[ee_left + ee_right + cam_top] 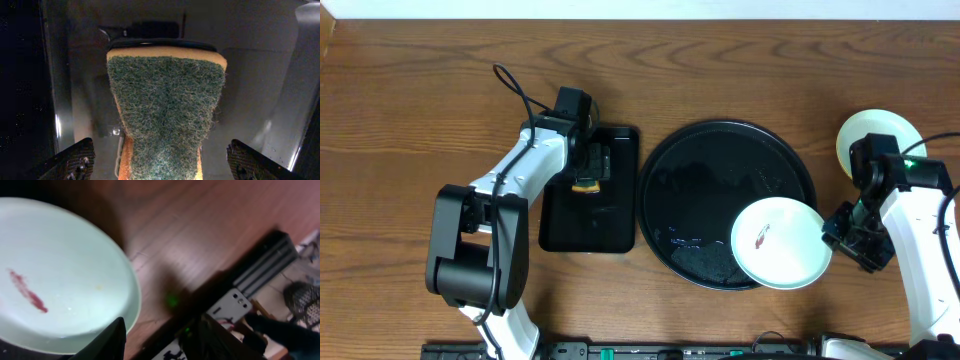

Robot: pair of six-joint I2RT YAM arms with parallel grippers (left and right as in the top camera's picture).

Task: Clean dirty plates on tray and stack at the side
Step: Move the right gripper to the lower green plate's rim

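Overhead, the smeared mint plate overhangs the round tray at its right rim, with the right gripper at the plate's edge, grip impossible to tell. The left gripper gapes wide over the sponge in the rectangular tray.

1. Tray: large, round, glossy black, raised rim. Lies flat on the desk, left of the right hand.

2. Plate, mint-white: small, round, face up, a red-brown smear near the centre. Sits over the tray's near-right rim, overhanging it toward the right hand, its edge right at the fingers. Whether it is gripped cannot be told.

3. Plate, pale yellowish: small, round. On the desk off the tray, just beyond the right hand, partly hidden. No smear can be made out.
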